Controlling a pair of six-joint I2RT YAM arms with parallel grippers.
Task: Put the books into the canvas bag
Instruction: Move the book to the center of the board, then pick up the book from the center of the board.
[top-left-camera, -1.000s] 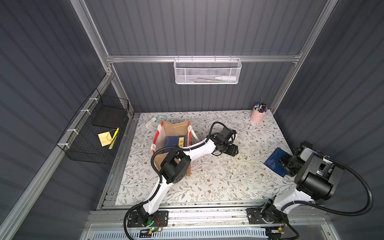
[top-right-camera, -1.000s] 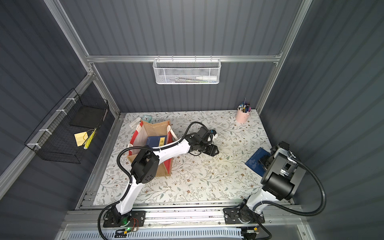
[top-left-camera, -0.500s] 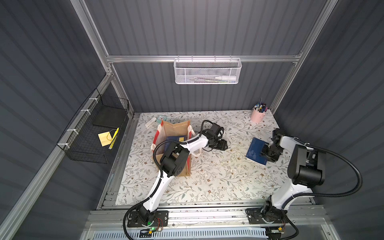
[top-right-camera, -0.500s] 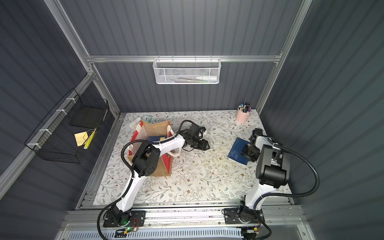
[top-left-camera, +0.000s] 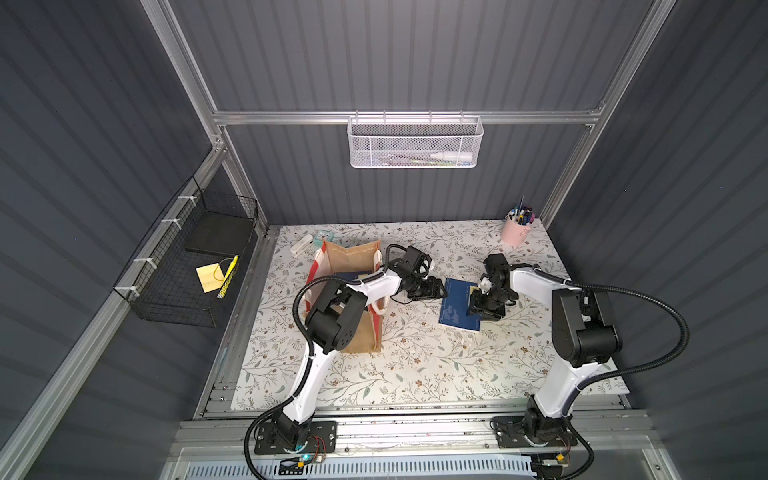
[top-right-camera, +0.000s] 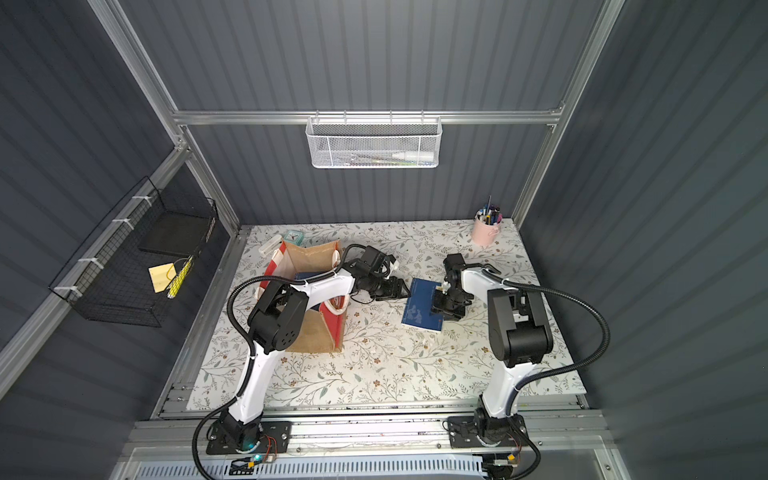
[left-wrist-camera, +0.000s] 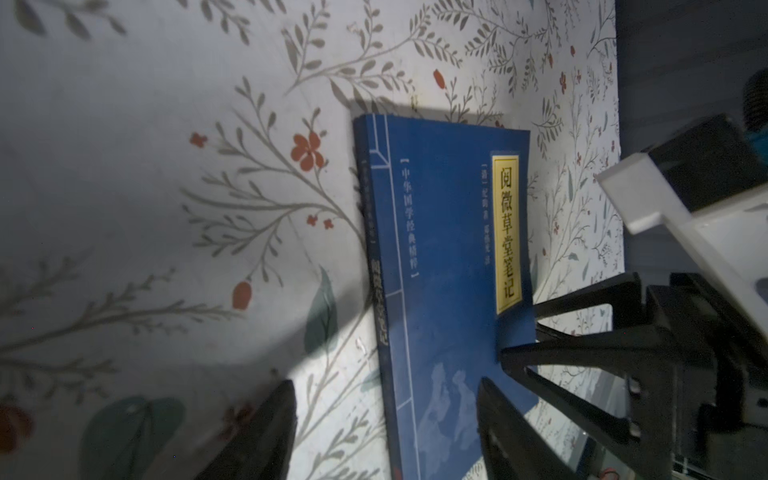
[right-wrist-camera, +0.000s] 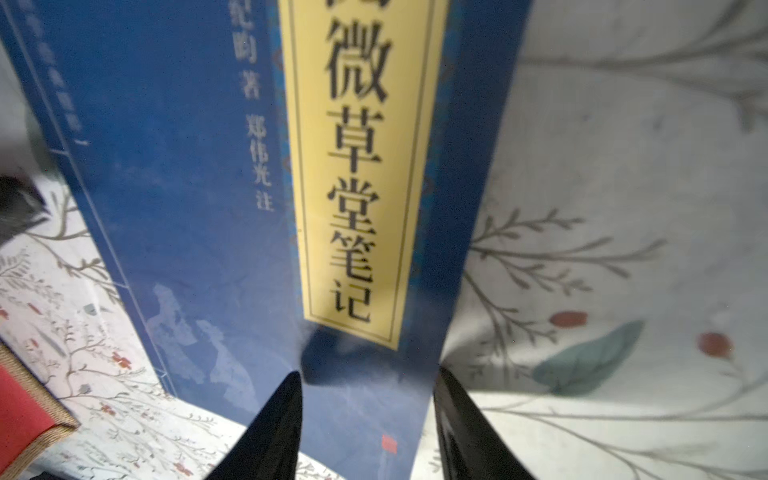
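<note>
1. left gripper (left-wrist-camera: 384, 382) — black parallel jaws, parted wide. The fingers stand to either side of the spine edge at one corner of the navy book (top-left-camera: 457, 307), and nothing is clamped. In both top views it sits at frame centre, at the book's edge that faces the bag.
2. right gripper (right-wrist-camera: 368, 372) — jaws parted. One fingertip is over the cover just below the yellow title label (right-wrist-camera: 357, 166), the other at the book's long open edge. Whether it bears down on the cover cannot be told.
3. navy book — thin paperback with black Chinese characters on the label and pale figures low on the cover. It lies face up on the floral table (top-left-camera: 415, 365), just right of frame centre, between the two grippers and outside the bag.
4. canvas bag (top-left-camera: 351, 255) — tan jute, red-and-white striped sides, white loop handles. It stands upright and open-mouthed left of frame centre, partly hidden by the left arm. It is near the navy book but apart from it.
5. books in the bag (top-left-camera: 348, 275) — a dark blue cover shows inside; the count cannot be told.
6. pink pen cup (top-left-camera: 515, 232) — at the table's far right corner, upper right of centre.
7. white mesh basket (top-left-camera: 415, 145) — on the rear wall, upper centre.
8. black wire basket (top-left-camera: 183, 282) — on the side wall, left of frame, holding a yellow sticky note (top-left-camera: 210, 276).
</note>
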